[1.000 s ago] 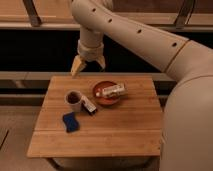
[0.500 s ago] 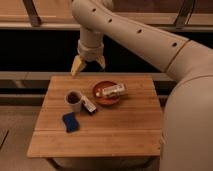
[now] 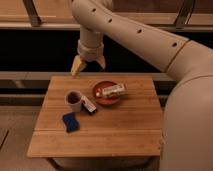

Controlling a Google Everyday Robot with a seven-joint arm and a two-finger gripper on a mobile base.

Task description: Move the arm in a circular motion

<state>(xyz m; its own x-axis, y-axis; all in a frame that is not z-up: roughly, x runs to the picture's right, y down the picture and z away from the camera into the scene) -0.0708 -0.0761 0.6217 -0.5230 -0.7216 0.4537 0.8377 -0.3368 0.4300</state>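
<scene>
The arm (image 3: pixel 135 35) is cream-beige and thick, with small dark holes. It reaches from the right edge across the top of the camera view and bends down to a yellowish two-finger gripper (image 3: pixel 88 64). The gripper hangs above the back edge of the wooden table (image 3: pixel 125 130), left of centre. Its fingers (image 3: pixel 76 65) point down, stand apart and hold nothing.
On the table are a red bowl (image 3: pixel 106 98) with a white packet (image 3: pixel 111 90) in it, a white mug (image 3: pixel 74 99), a small bar (image 3: pixel 89 105) beside the mug, and a blue sponge (image 3: pixel 70 122). A dark counter and rails run behind.
</scene>
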